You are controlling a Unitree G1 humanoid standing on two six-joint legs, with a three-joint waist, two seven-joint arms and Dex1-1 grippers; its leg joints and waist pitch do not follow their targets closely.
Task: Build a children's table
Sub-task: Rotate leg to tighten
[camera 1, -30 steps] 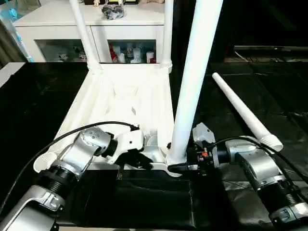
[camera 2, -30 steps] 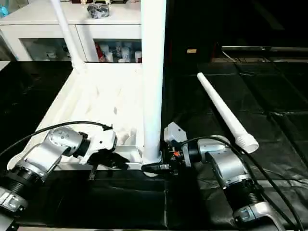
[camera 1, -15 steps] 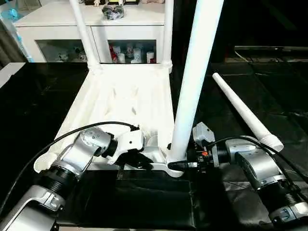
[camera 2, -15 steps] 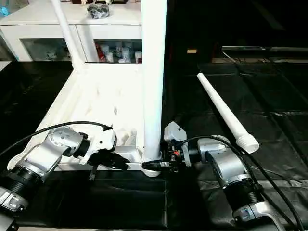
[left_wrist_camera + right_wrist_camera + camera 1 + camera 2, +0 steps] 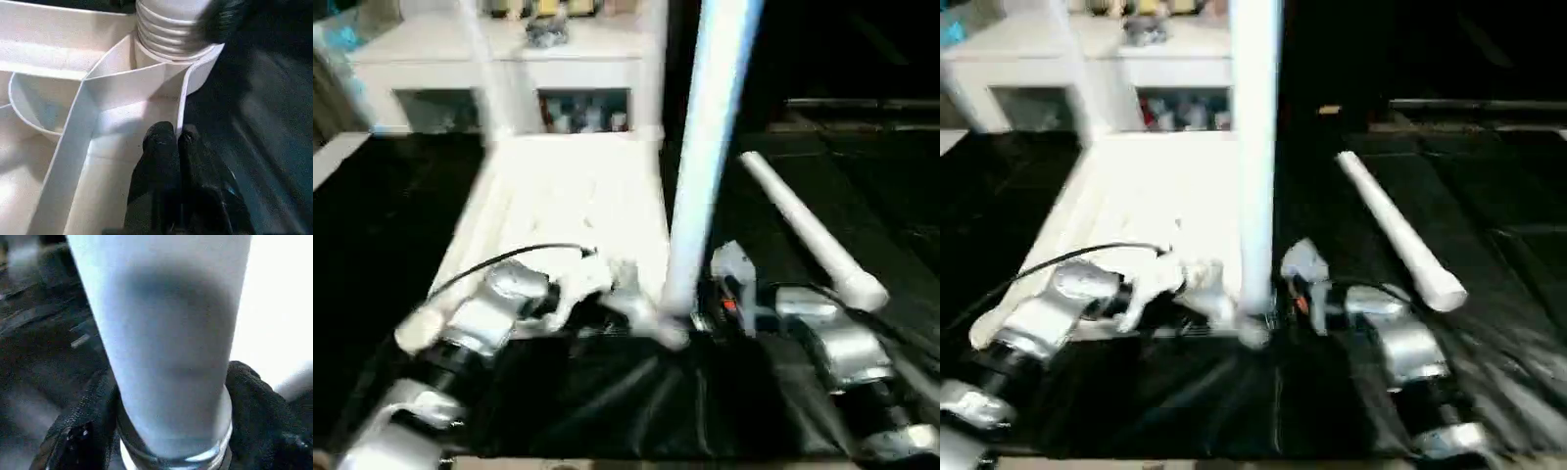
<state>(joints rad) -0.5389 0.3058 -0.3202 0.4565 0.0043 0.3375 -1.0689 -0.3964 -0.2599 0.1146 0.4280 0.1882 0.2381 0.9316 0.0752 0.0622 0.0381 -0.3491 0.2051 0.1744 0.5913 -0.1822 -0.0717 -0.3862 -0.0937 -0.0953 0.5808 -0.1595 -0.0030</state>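
The children's table top (image 5: 568,196) lies upside down on the black floor, ribs facing up. Two legs stand at its far corners (image 5: 480,78) (image 5: 654,69). A third leg (image 5: 710,147) stands upright in the near right corner socket (image 5: 195,73). My right gripper (image 5: 679,319) is shut on that leg's base, with a black finger (image 5: 254,406) on each side of the tube. My left gripper (image 5: 173,139) is shut on the thin rim wall of the top, just beside the same socket. A fourth leg (image 5: 803,235) lies loose on the floor to the right.
A white cabinet (image 5: 509,49) with glass doors and small items inside stands right behind the table top. Black sheeting (image 5: 862,176) covers the floor all around. A black cable (image 5: 509,257) loops over my left forearm.
The head camera has moved, so the whole picture has shifted and blurred. Both grippers and the upright leg stay at the near right corner.
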